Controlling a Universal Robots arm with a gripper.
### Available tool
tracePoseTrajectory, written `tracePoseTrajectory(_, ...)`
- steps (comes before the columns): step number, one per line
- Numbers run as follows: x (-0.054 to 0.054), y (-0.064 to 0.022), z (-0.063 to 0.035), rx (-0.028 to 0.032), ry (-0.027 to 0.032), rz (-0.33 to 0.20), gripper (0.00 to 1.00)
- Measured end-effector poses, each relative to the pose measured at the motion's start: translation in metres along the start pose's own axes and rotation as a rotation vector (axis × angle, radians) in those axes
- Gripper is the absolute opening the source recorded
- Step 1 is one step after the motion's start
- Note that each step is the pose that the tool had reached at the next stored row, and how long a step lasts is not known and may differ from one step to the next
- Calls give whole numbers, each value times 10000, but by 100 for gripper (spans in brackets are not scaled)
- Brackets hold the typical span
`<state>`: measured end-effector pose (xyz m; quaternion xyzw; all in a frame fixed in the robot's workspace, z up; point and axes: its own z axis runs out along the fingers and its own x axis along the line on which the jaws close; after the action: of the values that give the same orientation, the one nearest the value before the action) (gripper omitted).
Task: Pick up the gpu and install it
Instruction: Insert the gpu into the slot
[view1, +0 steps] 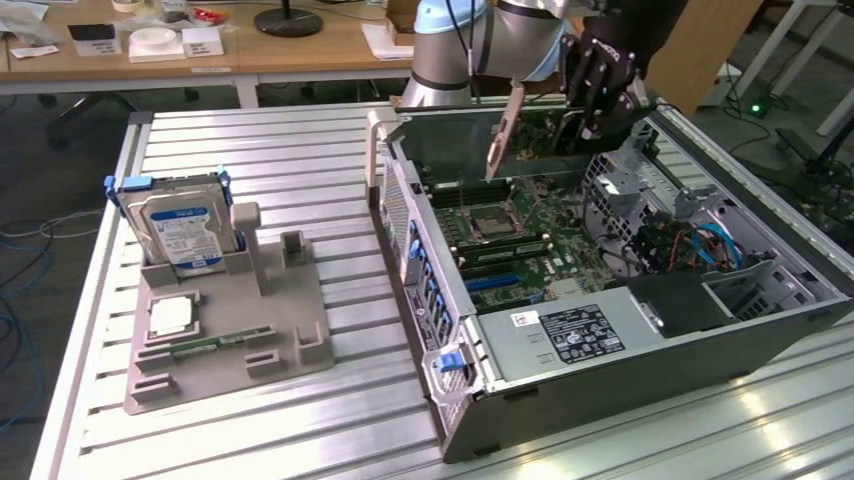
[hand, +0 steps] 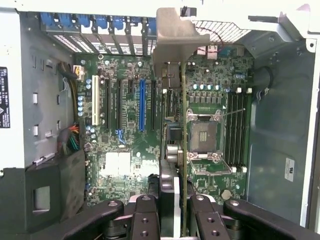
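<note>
One main risk: the gpu (view1: 506, 128), grasped edge-on by the gripper (view1: 585, 118) over the far end of the open case (view1: 601, 340), could miss the blue slot (hand: 142, 102) and scrape the motherboard (hand: 130, 150). Its bracket could also snag the case's rear frame. A tilt in the grasp or a sideways offset would cause either. Surface is a slatted metal table (view1: 267, 440), with glare near right. A tray (view1: 227, 330) with a hard drive (view1: 180, 225) sits left, well apart from the case. Far back are wooden desks (view1: 307, 50) with clutter, an office or lab room.
</note>
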<state>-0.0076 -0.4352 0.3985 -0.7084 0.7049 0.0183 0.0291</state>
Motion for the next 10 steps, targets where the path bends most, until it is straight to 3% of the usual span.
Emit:
tracePoseTrajectory(4, 4, 141, 70, 4, 9, 3, 28)
tracePoseTrajectory(10, 8, 181, 178, 33, 50, 441, 28)
